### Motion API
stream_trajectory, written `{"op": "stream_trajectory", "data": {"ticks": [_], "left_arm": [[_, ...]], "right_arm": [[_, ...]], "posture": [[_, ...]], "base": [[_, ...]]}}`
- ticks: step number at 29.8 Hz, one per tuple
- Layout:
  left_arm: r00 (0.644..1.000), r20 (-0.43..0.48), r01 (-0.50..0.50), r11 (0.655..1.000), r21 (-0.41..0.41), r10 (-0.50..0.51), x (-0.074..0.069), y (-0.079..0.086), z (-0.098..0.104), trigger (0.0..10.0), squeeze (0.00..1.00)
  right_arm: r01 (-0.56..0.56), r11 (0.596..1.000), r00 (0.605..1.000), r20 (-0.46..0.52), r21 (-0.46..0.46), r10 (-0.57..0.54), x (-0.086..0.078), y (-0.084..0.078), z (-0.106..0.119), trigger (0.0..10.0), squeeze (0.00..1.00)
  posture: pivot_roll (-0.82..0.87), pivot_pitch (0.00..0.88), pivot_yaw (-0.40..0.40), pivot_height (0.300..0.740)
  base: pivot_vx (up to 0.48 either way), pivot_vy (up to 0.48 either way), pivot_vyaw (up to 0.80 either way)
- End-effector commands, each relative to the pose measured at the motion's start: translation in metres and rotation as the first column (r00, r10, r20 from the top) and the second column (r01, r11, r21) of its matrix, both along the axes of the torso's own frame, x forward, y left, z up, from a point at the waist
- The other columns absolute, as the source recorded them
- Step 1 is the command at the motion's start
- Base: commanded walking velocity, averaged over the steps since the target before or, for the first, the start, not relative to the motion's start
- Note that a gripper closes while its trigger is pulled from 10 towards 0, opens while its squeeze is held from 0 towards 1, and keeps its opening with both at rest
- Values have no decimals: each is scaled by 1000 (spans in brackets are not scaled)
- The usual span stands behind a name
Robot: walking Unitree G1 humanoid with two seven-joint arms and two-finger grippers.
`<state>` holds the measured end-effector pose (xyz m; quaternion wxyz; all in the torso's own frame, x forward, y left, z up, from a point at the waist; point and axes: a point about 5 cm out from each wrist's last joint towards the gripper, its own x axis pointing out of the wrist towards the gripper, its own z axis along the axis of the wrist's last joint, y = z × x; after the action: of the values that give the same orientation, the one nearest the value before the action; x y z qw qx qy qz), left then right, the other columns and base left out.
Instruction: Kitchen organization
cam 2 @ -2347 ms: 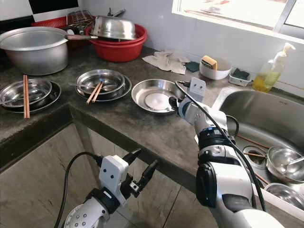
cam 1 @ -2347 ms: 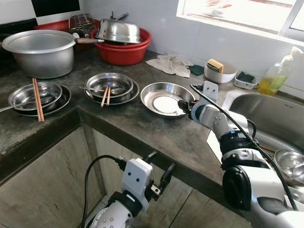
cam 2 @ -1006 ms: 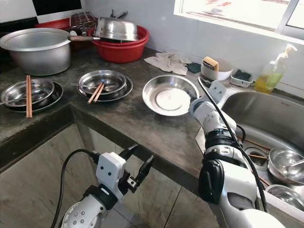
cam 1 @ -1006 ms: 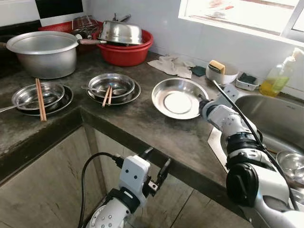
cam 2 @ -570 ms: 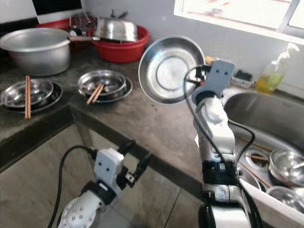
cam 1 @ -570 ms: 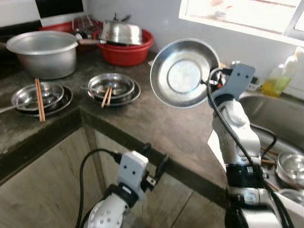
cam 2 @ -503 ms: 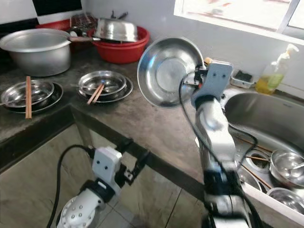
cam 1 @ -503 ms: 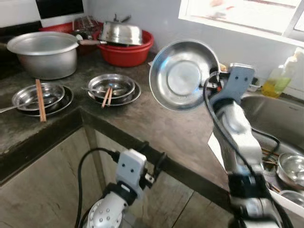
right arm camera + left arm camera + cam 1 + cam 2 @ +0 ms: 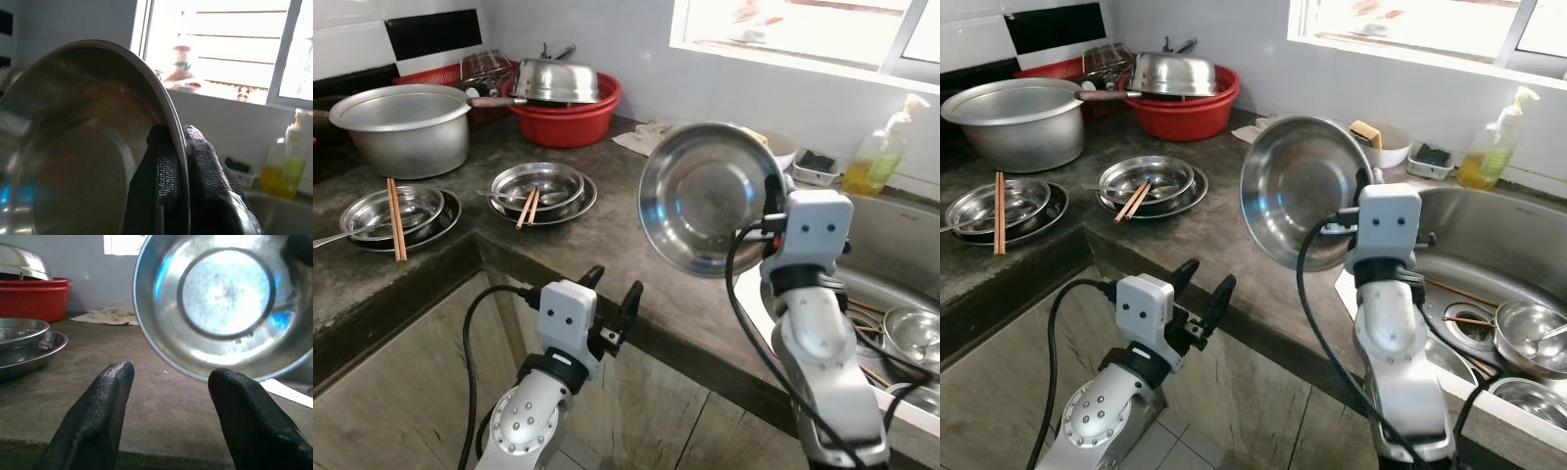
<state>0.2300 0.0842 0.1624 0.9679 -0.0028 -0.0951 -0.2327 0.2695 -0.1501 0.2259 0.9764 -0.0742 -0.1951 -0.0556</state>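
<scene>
- The right gripper (image 9: 178, 161) was raised above the counter edge, its two black fingers (image 9: 208, 171) pinched on the rim of a steel plate (image 9: 710, 196), one finger on each face of the rim.
- The steel plate stood nearly on edge in the air, its hollow side turned toward the robot, between the counter (image 9: 607, 245) and the sink (image 9: 1498, 245).
- The left gripper (image 9: 610, 299) hung low in front of the counter's edge, its fingers (image 9: 105, 406) spread apart with nothing between them.
- On the counter sat a stack of steel dishes with a pair of chopsticks (image 9: 528, 207) across it, and further to the robot's left another stack of dishes with chopsticks (image 9: 394, 217) laid over it.
- A large aluminium pot (image 9: 399, 122) stood at the back left, beside a red basin (image 9: 570, 108) that held an upturned steel bowl (image 9: 556, 80).
- A cloth (image 9: 110, 317) lay near the wall behind the plate.
- A soap bottle (image 9: 1494, 142) with yellow liquid stood by the window beyond the sink; no label or writing on it could be read.
- A steel bowl (image 9: 1523, 338) rested in the sink.
</scene>
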Motion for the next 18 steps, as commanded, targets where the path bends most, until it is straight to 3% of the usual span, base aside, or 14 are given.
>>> {"op": "stream_trajectory", "data": {"ticks": [1,4,12,18], "left_arm": [[1000,-9,8,1000,7,-8,1,0,-2,10000,0],[1000,-10,10,1000,14,-10,1,0,-2,10000,0],[1000,-11,16,1000,20,-15,2,0,-1,10000,0],[1000,12,18,999,49,-18,2,-1,0,10000,0]], "right_arm": [[-2,1000,999,35,8,1,-5,0,7,0,0],[-3,1000,1000,18,31,3,-6,-1,4,0,0],[-8,1000,1000,17,27,8,-8,2,5,0,0],[-1,1000,1000,24,28,0,-6,1,8,0,0]], "posture": [[28,1,-36,740],[30,0,-36,740],[31,0,-38,740],[26,0,-33,740]], "base": [[0,0,0],[0,85,-800],[0,466,-800],[0,0,-800]]}}
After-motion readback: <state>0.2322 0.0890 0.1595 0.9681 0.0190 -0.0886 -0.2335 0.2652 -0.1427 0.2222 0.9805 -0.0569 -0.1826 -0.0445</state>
